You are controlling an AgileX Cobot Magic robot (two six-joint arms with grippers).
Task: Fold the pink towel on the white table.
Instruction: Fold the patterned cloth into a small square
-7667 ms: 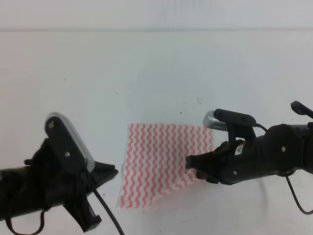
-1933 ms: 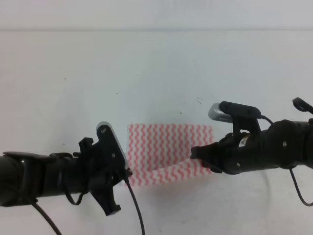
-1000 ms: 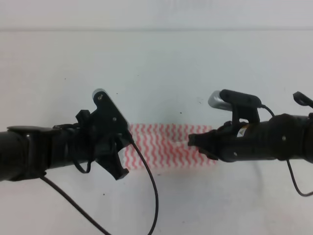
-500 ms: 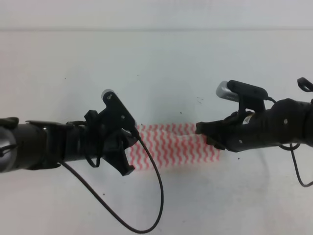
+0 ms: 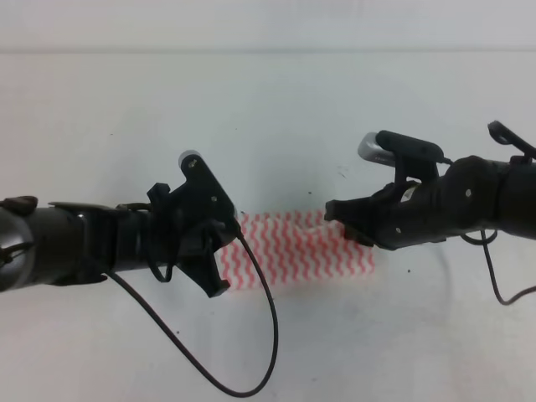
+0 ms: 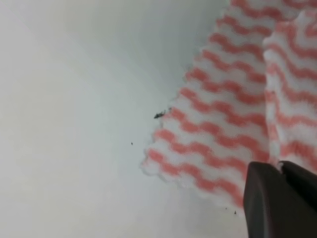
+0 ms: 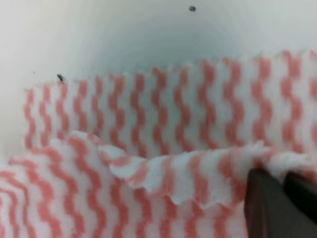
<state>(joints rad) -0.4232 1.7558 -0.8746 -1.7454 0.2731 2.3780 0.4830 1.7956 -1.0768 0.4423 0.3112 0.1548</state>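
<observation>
Exterior high view, pink towel now a folded strip, right fingers seemingly pinching it, left fingers unclear

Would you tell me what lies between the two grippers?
In the exterior high view, only the pink towel spans between the left gripper and right gripper.

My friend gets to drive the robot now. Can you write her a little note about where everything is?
Left gripper: at the pink towel's left end; fingers look shut, grip unclear.
Right gripper: at the towel's right end, fingers pinching a raised edge.
Towel: a narrow doubled band on the white table, top layer still rumpled.
Left to do: lay the edge flat, let go, tidy or fold again.
</observation>
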